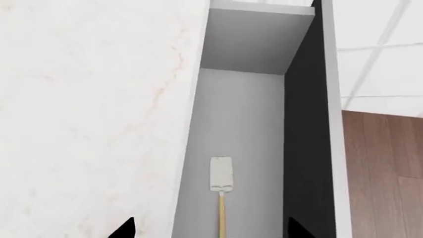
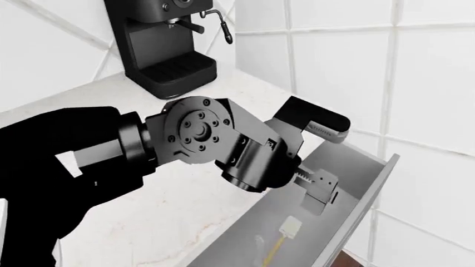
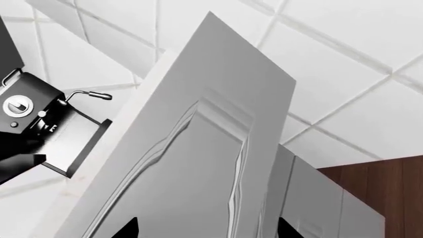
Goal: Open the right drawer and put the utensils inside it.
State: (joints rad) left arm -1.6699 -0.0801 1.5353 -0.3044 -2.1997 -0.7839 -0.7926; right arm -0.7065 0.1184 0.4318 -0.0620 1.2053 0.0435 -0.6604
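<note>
1. Right drawer (image 2: 356, 194): pulled open beside the marble desk (image 2: 186, 211).
2. Spatula (image 1: 221, 174): lying inside the drawer; fork not discernible.
3. Left claw (image 2: 317, 192): above the drawer, jaws apart, empty.
4. Right claw: state unclear.
5. Judged step: placing utensils; next, locate the fork.
</note>
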